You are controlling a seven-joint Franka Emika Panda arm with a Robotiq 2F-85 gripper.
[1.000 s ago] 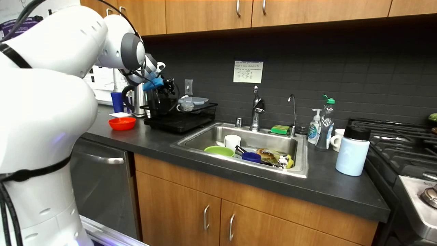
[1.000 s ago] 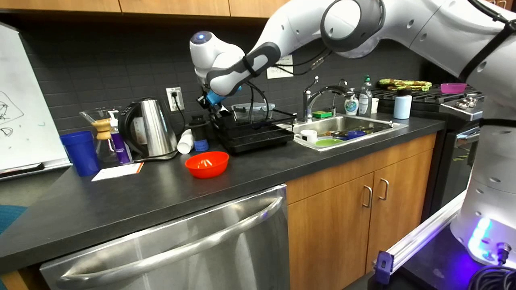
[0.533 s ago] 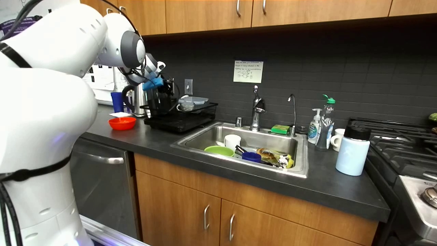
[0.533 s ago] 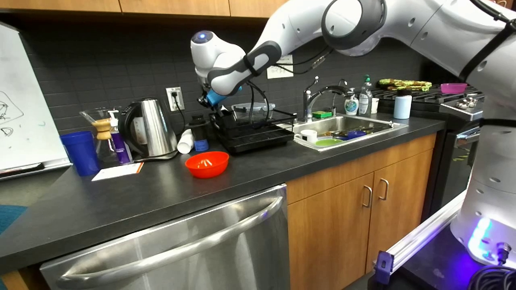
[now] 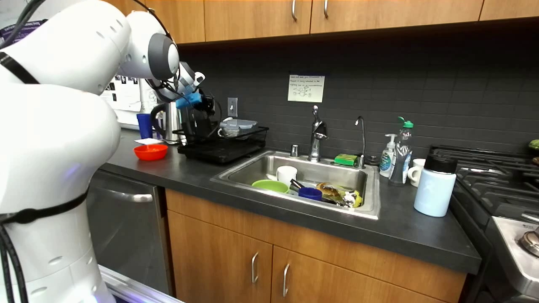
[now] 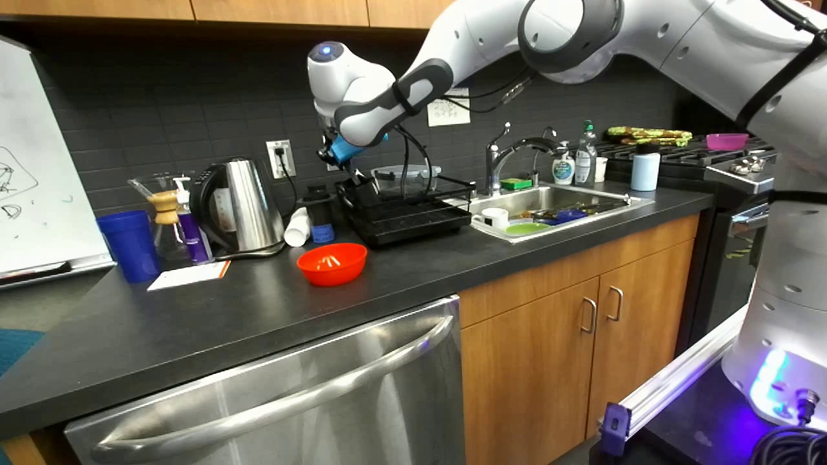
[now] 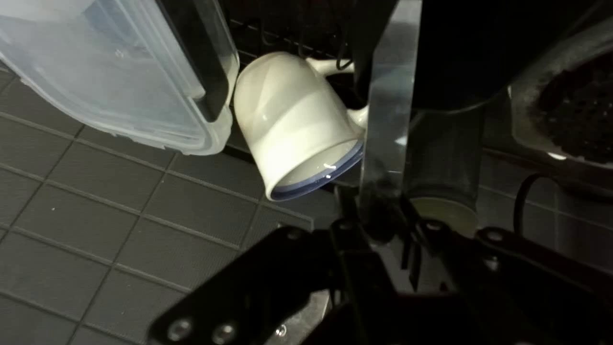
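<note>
1. A dark tiled wall (image 5: 404,84) is fronted by a black countertop (image 6: 252,316) in both exterior views
2. The white Franka arm (image 6: 478,45) is stretched over the countertop
3. In the stainless-steel sink (image 5: 328,172) a white mug (image 5: 286,174), a light-green bowl (image 5: 270,185) and a blue cup (image 5: 310,193) are held
4. A black dish rack (image 6: 413,226) is set beside the sink, and above its end farther from the sink the gripper (image 7: 380,211) is held
5. By the gripper, its fingers set close together, the near end of a flat, shiny grey strip (image 7: 389,105) is pinched
6. A steel electric kettle (image 6: 252,206) is stood on the countertop past the rack
7. A lidded clear container (image 7: 124,76) is held in the rack
8. A dark tilted object (image 6: 367,194) is seen below the gripper; what it is cannot be told
9. A red bowl (image 6: 331,263) is placed on the countertop near the rack
10. A cream mug (image 7: 294,115) with a blue rim is tilted just beside the clear container, its handle partly hidden behind the strip; whether they touch cannot be told
11. The strip is pointed away from the fingers over the rack
</note>
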